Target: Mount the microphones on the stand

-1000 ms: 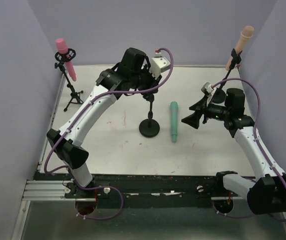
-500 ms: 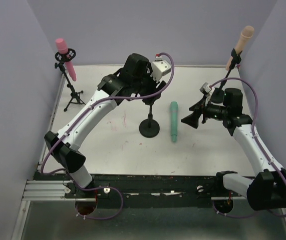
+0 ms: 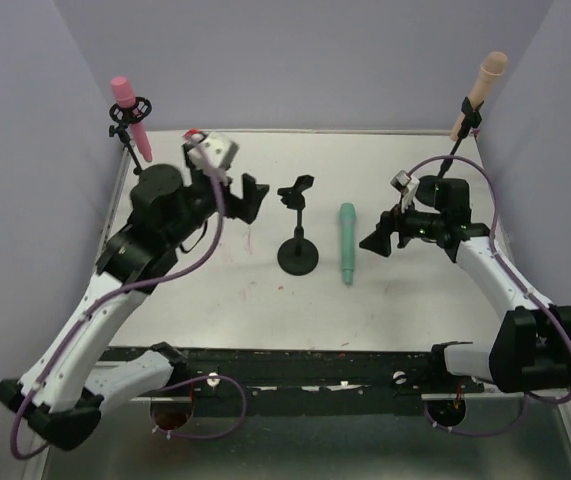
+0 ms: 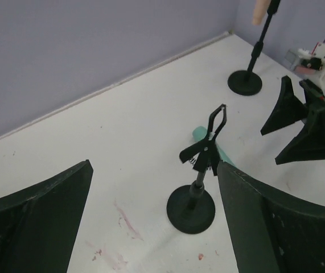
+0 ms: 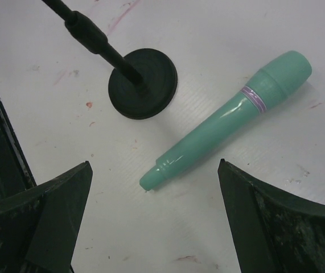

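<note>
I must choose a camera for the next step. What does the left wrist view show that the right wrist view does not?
Only the left wrist view: the empty clip of the middle stand, the open right pincer, and the far stand with the end of the peach microphone. Only the right wrist view: the whole teal microphone, lying flat. Both: the middle stand's round base, and the teal microphone, of which the left wrist view shows only a little behind the stand.

**Rig, seen from above.** My left arm (image 3: 75, 340) and right arm (image 3: 495, 275) are wearing white link shells between black joint housings. Purple cables (image 3: 200, 437) are looping from my bases to my wrists. My left gripper (image 3: 249, 200) and right gripper (image 3: 375, 235) are showing broad, black, wedge-shaped fingers (image 4: 37, 222), scuffed pale in places. A white-grey camera block (image 3: 217, 150) is sitting on my left wrist.
</note>
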Robot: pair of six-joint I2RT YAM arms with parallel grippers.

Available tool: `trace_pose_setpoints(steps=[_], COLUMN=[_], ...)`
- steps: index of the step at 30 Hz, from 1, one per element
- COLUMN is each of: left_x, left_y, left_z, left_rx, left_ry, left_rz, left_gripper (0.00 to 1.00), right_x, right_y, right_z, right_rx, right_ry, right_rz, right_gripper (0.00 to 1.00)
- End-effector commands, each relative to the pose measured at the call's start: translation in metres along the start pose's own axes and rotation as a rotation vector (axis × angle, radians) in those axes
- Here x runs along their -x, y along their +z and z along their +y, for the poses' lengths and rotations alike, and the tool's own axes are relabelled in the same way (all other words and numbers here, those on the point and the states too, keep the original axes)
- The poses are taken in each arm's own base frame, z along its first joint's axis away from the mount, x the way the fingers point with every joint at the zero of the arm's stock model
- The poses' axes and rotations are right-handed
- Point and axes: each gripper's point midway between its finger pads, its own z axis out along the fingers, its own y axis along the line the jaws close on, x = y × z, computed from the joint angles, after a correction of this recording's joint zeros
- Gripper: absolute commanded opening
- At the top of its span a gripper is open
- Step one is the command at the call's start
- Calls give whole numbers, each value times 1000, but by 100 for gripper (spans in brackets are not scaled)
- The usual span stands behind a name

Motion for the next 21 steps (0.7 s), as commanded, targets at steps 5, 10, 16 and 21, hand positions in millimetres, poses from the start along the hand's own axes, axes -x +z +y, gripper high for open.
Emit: trace_pose_setpoints(steps=[5,10,16,21], left_x=[-59,-130,-159,-172], left_y=[-75,-83,-90,-83], left_z=[17,14,15,9], left_rx=[84,125,155,137], left_ry=[-401,-551,-612,-653], left_rz=[-283,-244,-245,-205], left_gripper=[98,98,98,98], right_x=[-33,-45,-66,-79], right_y=[36,63,87,99], right_z=[-51,-67,-74,-79], right_rx=[-317,-557,-581,-586], right_ry=[156,258,298,312], right_rz=[238,243,294,337], right_gripper=[91,95,89,78])
